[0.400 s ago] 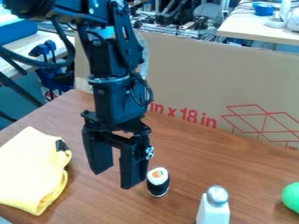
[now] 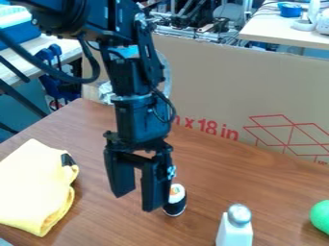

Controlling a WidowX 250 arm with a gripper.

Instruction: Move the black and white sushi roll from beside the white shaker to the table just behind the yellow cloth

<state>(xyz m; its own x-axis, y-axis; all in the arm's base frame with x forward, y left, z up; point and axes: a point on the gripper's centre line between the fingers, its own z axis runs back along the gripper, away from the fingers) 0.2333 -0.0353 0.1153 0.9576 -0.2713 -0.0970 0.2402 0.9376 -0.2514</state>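
Note:
The black gripper (image 2: 134, 202) hangs over the middle of the wooden table, pointing down, its two fingers apart with nothing between them. Just to the right of its right finger stands a small sushi roll (image 2: 175, 203), black around the side with a white and orange top; the finger covers part of its left edge. Whether they touch, I cannot tell. A white shaker with a metal cap (image 2: 235, 226) stands upright further right and nearer the front edge of the view.
On the left of the table (image 2: 212, 192) lies a folded yellow cloth (image 2: 35, 187) with a black tab. A green ball (image 2: 320, 216) is at the right edge. Behind the table stands a cardboard panel (image 2: 225, 81) with red print.
The arm and gripper have moved a little to the right and slightly down in the view, so the right finger overlaps the sushi roll's left edge. The fingers are still apart.

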